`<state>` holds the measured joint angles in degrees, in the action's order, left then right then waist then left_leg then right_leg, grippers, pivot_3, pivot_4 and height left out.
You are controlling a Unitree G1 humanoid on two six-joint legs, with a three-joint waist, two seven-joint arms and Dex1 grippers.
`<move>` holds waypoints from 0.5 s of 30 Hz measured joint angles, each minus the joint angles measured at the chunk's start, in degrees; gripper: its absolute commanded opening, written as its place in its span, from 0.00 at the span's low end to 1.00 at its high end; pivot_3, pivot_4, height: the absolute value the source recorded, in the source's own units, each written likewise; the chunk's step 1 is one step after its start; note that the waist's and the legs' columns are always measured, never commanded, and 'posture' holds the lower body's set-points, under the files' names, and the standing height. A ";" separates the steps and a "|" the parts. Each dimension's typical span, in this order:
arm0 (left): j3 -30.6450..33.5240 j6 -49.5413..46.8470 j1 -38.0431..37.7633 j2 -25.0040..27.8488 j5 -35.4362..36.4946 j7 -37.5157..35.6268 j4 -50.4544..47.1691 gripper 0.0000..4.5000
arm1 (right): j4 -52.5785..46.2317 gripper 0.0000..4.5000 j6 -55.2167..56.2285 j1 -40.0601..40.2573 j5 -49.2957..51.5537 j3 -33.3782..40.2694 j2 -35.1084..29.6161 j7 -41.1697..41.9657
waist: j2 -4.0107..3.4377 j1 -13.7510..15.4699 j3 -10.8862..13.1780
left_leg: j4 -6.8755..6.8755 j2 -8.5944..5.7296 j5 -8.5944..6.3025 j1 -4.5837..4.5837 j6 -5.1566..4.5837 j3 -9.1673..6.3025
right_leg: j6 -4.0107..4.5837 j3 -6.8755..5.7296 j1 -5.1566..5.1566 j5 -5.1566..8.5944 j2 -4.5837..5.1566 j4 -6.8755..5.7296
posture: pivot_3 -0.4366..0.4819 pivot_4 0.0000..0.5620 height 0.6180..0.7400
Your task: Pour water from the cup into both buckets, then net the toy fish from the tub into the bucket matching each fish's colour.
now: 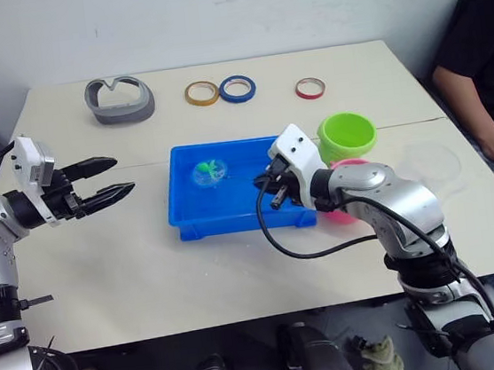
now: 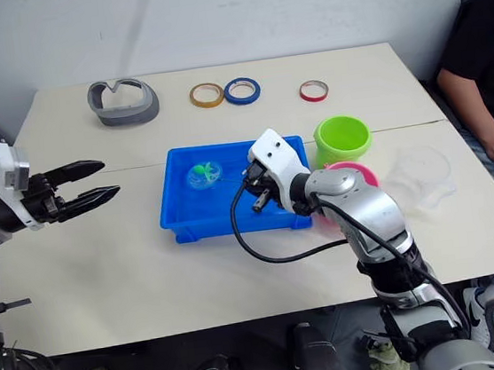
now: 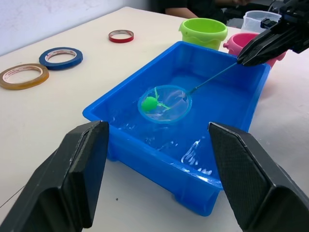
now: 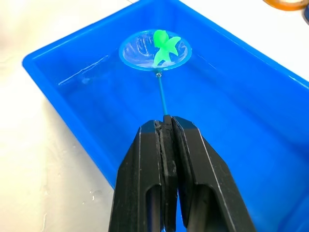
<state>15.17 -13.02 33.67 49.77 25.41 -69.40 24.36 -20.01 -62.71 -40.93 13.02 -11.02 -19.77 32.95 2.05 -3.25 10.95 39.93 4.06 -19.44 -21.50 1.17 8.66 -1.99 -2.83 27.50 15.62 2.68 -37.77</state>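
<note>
The right gripper (image 4: pixel 166 126) clenches the thin handle of a small net (image 4: pixel 154 50) over the tub (image 1: pixel 188 218); a green fish (image 4: pixel 163 45) lies in the net. The left gripper (image 1: pixel 108 181) hangs released beside the tub. The green bucket (image 1: pixel 347 135) and pink bucket (image 2: pixel 353 173) stand just beside the tub.

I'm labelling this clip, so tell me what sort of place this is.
Probably a robot test room or lab: a plain table against a bare wall, tape rolls lying about, a blue tub of water set up for a fishing task, and a person seated alongside.
</note>
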 measured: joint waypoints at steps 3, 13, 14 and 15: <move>-0.66 -0.01 1.94 -0.98 -0.01 -0.22 0.56 0.80 | -0.37 0.00 0.01 0.00 0.59 0.05 -0.51 -0.01 | 0.01 0.17 -0.01 | 0.01 -0.06 0.00 0.00 -0.02 0.00 | 0.00 -0.02 -0.02 0.00 0.00 0.01 | 0.48 0.27 0.89; -5.29 0.62 10.10 -5.41 -1.04 -2.73 4.52 0.80 | -9.35 0.00 -0.18 2.87 6.20 8.81 -11.78 2.74 | 0.04 1.45 -0.02 | 0.00 -0.14 -0.05 -0.08 -0.11 0.02 | -0.04 -0.13 -0.01 -0.02 -0.01 0.15 | 0.48 0.27 0.89; -5.52 0.98 11.18 -6.03 -1.15 -3.12 5.38 0.80 | -10.25 0.00 -0.24 3.64 6.98 10.07 -13.14 3.25 | 0.05 1.57 -0.03 | 0.01 -0.13 -0.05 -0.06 -0.10 0.03 | -0.04 -0.14 -0.02 -0.02 -0.04 0.15 | 0.48 0.27 0.89; -5.81 1.25 11.93 -6.43 -1.25 -3.46 5.99 0.80 | -11.08 0.00 -0.31 4.33 7.70 11.11 -14.22 3.68 | 0.05 1.62 -0.03 | 0.00 -0.14 -0.05 -0.06 -0.10 0.03 | -0.04 -0.15 -0.02 -0.02 -0.04 0.15 | 0.48 0.27 0.89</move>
<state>9.36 -11.77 45.60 43.34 24.16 -72.86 30.35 -31.08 -63.02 -36.60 20.73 0.09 -33.99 36.63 2.09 -1.63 10.92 39.93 3.92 -19.49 -21.56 1.07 8.69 -2.03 -2.98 27.48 15.59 2.64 -37.62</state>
